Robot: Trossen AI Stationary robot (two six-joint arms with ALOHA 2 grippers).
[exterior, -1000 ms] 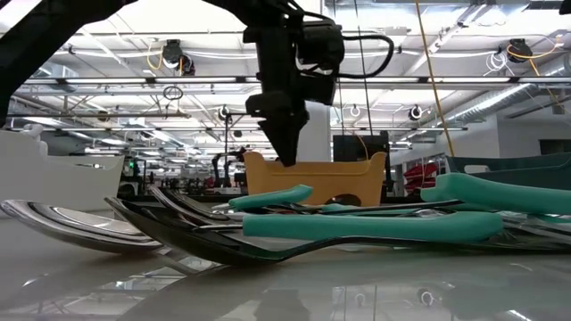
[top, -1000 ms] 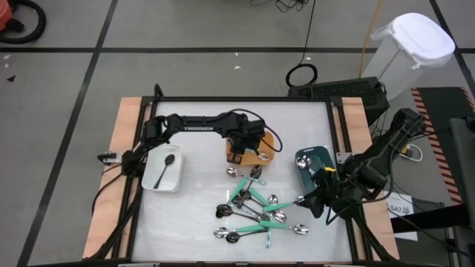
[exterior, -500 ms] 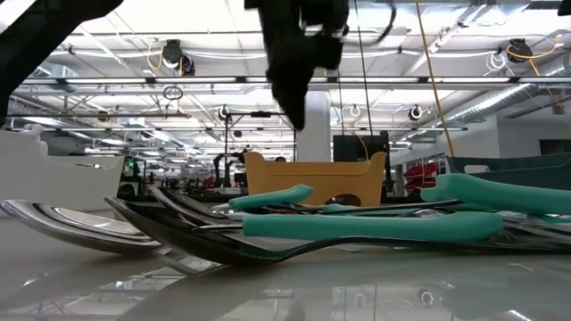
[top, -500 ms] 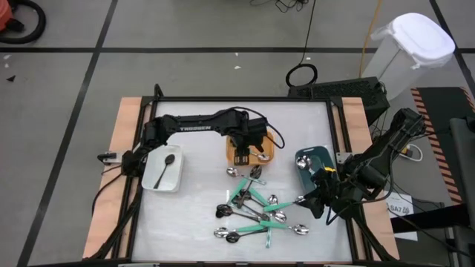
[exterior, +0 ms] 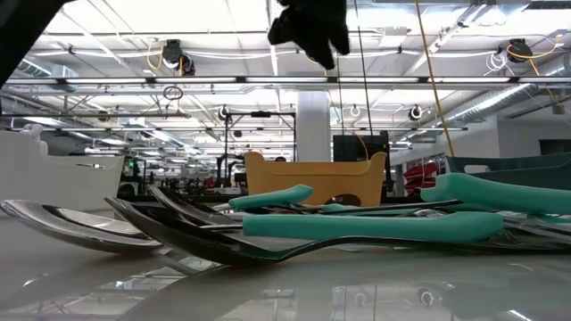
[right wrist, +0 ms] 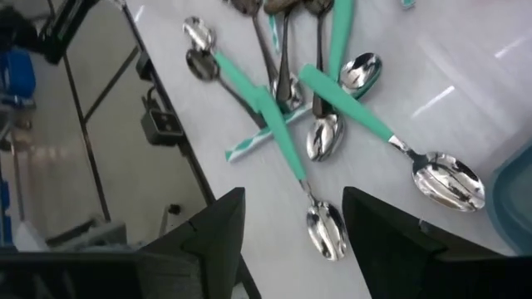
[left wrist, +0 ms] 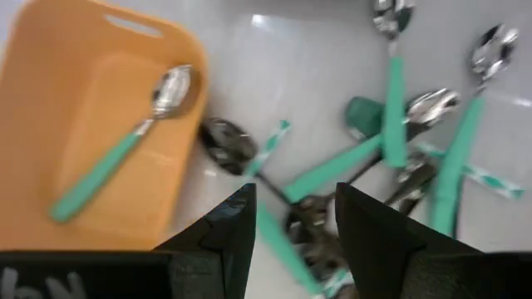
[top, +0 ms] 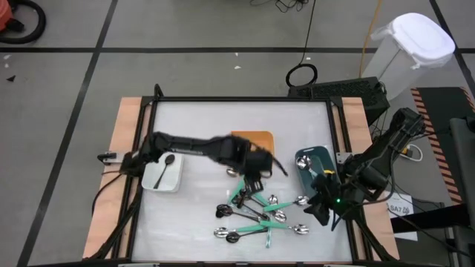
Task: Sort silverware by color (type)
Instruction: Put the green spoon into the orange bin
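The silverware (top: 256,211) lies tangled at lower centre of the high view: light, stiff and slippery, probably best pinched at a handle. The left gripper (left wrist: 293,224) and right gripper (right wrist: 293,228) both stand open and empty. Only the left wrist view shows a green-handled spoon (left wrist: 125,145) inside the orange bin (left wrist: 58,108).

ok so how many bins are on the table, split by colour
orange bin: 1
white bin: 1
dark teal bin: 1
total: 3
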